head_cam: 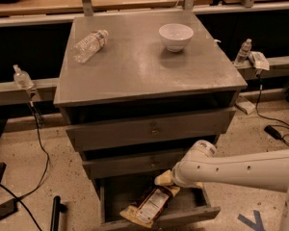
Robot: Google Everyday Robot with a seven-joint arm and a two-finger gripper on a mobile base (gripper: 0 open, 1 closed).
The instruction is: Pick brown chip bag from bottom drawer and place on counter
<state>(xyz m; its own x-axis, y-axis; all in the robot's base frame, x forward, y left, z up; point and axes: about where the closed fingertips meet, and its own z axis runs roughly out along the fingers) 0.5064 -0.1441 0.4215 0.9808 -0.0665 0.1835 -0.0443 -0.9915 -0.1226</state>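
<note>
The brown chip bag [151, 203] lies slanted in the open bottom drawer [185, 216], its lower end resting on the drawer's front rim. My gripper [172, 179] reaches in from the right and sits at the bag's upper yellow-edged end, mostly hidden behind the white wrist. The grey counter [144, 66] is the top of the cabinet, above the two shut upper drawers.
On the counter stand a white bowl [176, 36] at the back right and a clear water bottle [89, 45] lying at the back left. Small bottles sit on the side rails [243, 52]. Cables and a black object [55, 213] lie on the floor.
</note>
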